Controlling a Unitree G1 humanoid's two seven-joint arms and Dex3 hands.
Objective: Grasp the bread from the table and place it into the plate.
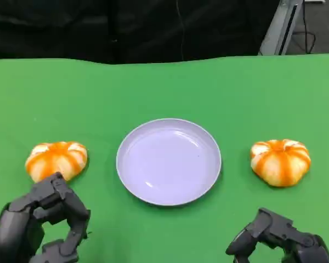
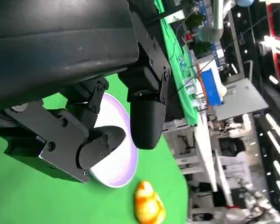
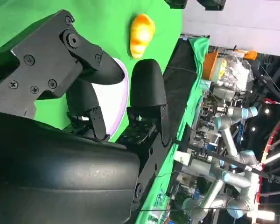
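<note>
Both breads, left (image 1: 56,160) and right (image 1: 280,161), are lying outside the bare plate (image 1: 169,161); left hand (image 1: 41,222) and right hand (image 1: 274,238) are hovering empty, fingers nearly closed.

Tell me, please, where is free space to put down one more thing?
The plate is empty. Bare cloth lies between the plate and each bread, and behind them up to the table's far edge. Crowded: near the left hand, close by its bread.
</note>
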